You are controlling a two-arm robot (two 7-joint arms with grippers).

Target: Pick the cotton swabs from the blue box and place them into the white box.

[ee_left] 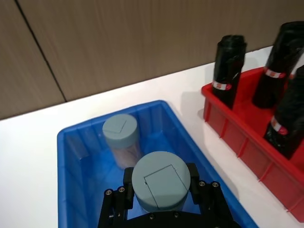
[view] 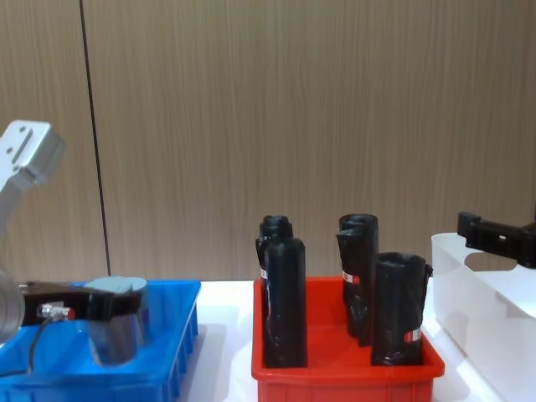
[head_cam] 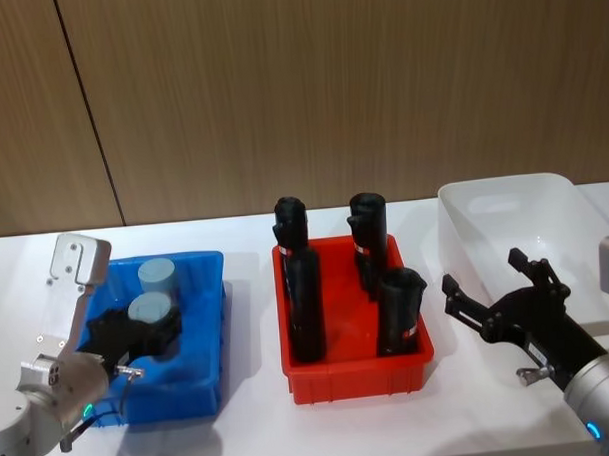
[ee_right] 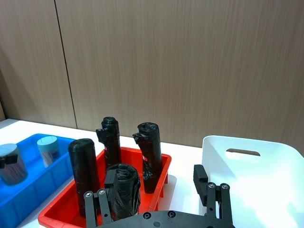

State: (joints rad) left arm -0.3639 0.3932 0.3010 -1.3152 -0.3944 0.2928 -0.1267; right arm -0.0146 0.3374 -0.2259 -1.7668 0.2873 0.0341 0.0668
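1. The left gripper is down inside the blue box. Its fingers are narrowed onto the near swab tub, one on each side of the clear wall just under the lid. It looks like firm contact. I can't tell whether the base is off the box floor.
2. Handling guess: the tub is light, with a rigid but thin plastic wall that is smooth and round, so it can twist or slip between flat fingers. The lid may pop under a hard squeeze. Best hold is mid-wall below the lid rim, with moderate force and the tub kept upright.
3. The far swab tub stands just past the fingertips, upright and apart from the held one. It's close enough to clip on the way up, so I'd lift straight up.
4. Beyond the fingers to the side, the red bin with four black rolls sits on the table, between the blue box and the target. The rolls stand tall, so the carry needs height.
5. The white box is farthest from the left fingers, past the red bin, and it looks empty.
6. The right gripper hovers beside the white box's near wall. Its fingers are spread wide and hold nothing, so it's idle.
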